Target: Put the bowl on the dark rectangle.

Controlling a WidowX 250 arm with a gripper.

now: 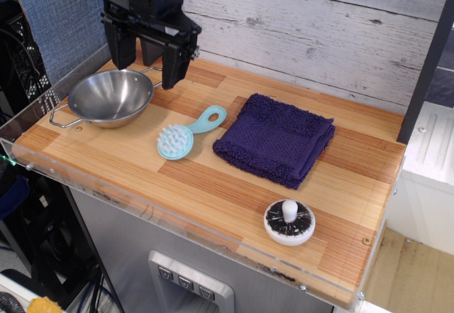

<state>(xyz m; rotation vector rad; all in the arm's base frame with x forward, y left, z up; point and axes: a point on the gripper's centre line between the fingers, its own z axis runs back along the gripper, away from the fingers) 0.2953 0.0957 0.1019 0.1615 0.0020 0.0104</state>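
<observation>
The shiny steel bowl (111, 98) with two wire loop handles sits at the left end of the wooden table. The dark purple terry towel (275, 139), the dark rectangle, lies flat right of centre. My black gripper (145, 67) hangs open above the bowl's far rim, its two fingers spread wide, one over the bowl's back left and one (173, 63) by the right handle. It holds nothing and is apart from the bowl.
A light blue brush (186, 135) lies between bowl and towel. A small white-and-black knobbed object (289, 222) sits near the front right. A clear rim edges the table (213, 185). A dark post (428, 64) stands at the right; plank wall behind.
</observation>
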